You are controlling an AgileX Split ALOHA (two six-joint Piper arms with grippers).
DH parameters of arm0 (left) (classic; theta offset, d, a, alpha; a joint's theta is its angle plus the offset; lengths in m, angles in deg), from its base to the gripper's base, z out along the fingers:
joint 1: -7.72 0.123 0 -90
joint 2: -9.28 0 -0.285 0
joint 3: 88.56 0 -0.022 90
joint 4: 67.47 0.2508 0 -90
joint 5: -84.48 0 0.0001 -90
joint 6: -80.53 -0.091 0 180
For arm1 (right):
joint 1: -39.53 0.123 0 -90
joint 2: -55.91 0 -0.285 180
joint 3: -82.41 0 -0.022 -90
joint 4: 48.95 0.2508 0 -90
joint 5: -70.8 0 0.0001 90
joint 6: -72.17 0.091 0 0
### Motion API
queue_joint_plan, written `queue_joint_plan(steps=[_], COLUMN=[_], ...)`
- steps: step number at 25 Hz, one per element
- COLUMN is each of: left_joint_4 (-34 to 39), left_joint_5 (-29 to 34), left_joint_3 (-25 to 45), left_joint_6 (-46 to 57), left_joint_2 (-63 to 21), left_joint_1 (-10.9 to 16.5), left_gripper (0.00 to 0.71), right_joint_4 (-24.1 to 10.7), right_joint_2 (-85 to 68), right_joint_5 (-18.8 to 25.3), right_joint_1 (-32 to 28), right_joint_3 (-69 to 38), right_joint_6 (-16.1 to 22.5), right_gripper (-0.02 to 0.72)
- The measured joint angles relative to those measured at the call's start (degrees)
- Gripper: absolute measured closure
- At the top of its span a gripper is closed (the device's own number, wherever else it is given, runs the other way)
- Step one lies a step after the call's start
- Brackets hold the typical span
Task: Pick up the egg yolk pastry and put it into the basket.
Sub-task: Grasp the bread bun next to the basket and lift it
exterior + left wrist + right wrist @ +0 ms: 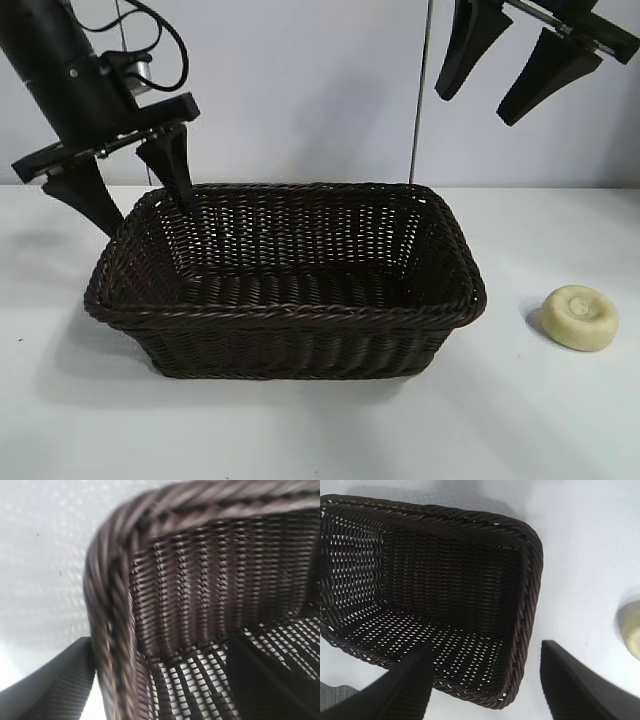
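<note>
The egg yolk pastry (579, 317) is a small pale yellow puck lying on the white table to the right of the basket; its edge shows in the right wrist view (632, 630). The dark brown wicker basket (300, 315) stands mid-table and holds nothing. My left gripper (148, 212) is open astride the basket's back-left corner, with one finger outside the rim (107, 605) and the other inside (160, 645). My right gripper (478, 108) hangs high above the basket's right end, open and holding nothing (486, 647), over the basket's rim (530, 580).
White tabletop (560, 420) surrounds the basket, with bare room in front and to the right around the pastry. A pale wall stands behind, and a thin cable (422, 90) hangs down it.
</note>
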Motion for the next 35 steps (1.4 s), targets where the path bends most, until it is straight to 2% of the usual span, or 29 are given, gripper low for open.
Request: queue_joint_plan(steps=[13, 17, 23, 28, 35], left_joint_4=[1.27, -1.04, -7.97, -12.46, -15.21], left_joint_5=[2.28, 1.65, -5.97, -10.4, -14.84], left_joint_3=[0.0, 2.0, 10.56, 17.35, 20.99], left_joint_6=[3.04, 3.92, 4.1, 3.44, 2.6], left_joint_2=[-11.3, -14.22, -19.34, -19.66, -19.66], left_joint_1=[0.15, 0.15, 0.15, 0.08, -0.93], left_gripper=[0.178, 0.178, 0.178, 0.178, 0.178], right_joint_4=[0.0, 0.0, 0.0, 0.0, 0.0], right_joint_2=[0.0, 0.0, 0.0, 0.0, 0.0], right_joint_5=[0.0, 0.0, 0.0, 0.0, 0.0], right_joint_1=[0.0, 0.0, 0.0, 0.0, 0.0], right_joint_3=[0.0, 0.0, 0.0, 0.0, 0.0], right_joint_6=[0.0, 0.0, 0.0, 0.0, 0.0], right_gripper=[0.249, 0.249, 0.249, 0.249, 0.249])
